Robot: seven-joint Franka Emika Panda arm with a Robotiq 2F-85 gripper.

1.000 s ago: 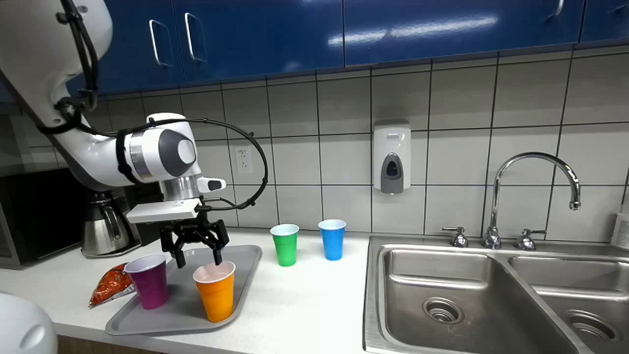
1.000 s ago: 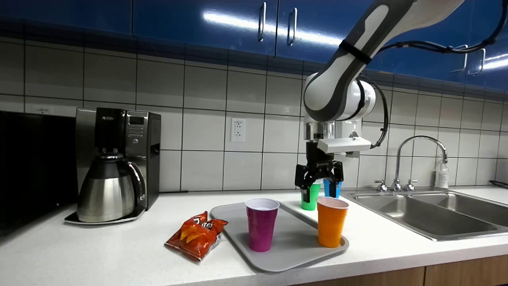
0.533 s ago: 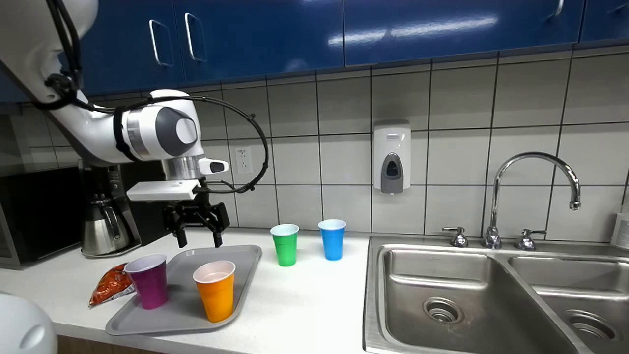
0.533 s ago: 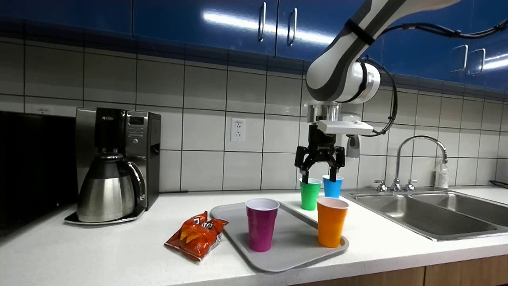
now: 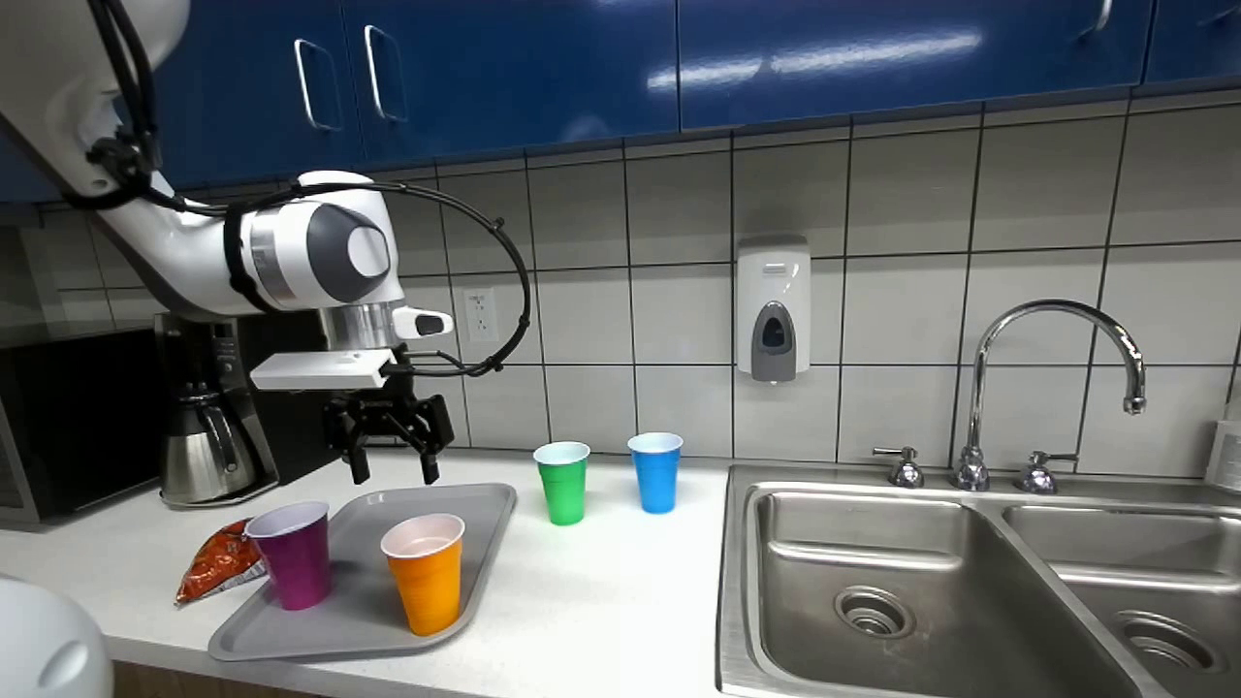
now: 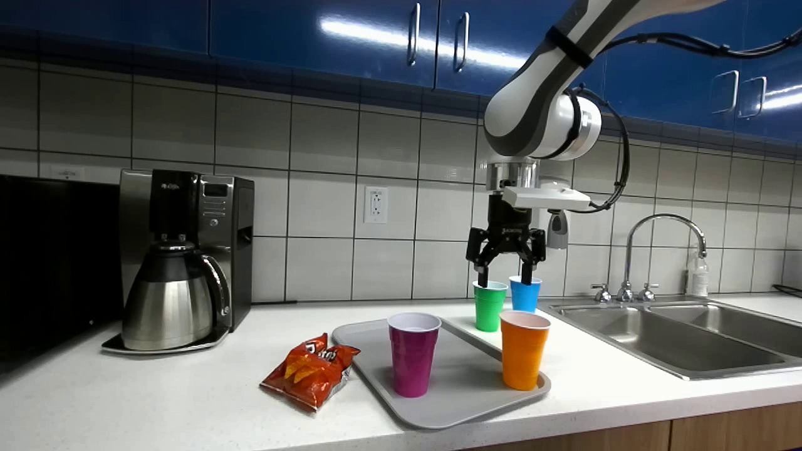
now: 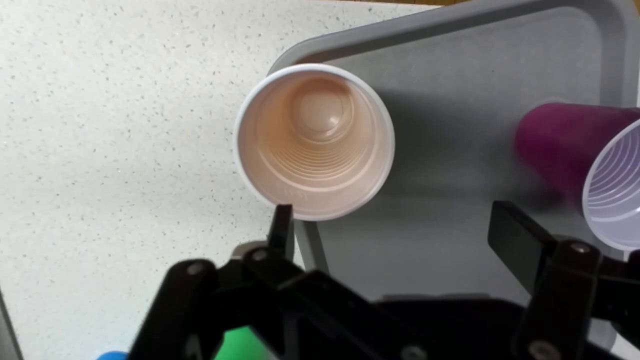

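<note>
Nearest on the counter (image 6: 156, 404), a gray tray (image 6: 457, 407) carries two of the four cups, both upright: a purple cup (image 6: 413, 360) and an orange cup (image 6: 524, 354). Beside the tray lies one red snack bag (image 6: 310, 379), its creased lettering ending in "itos". Only the wrist view looks down inside the orange cup, to its pale bottom. Farther back and higher hangs the end effector (image 6: 505, 280), its two fingers spread wide and touching neither cup. The other pair, a green cup (image 5: 564, 490) and a blue cup (image 5: 657, 480), stands toward the tiled wall (image 5: 587, 407); the wrist view catches just patches of them. At the back, one coffee maker (image 6: 216, 250) bears print too small to read; one soap dispenser (image 5: 774, 271) shows whole in an exterior view.
</note>
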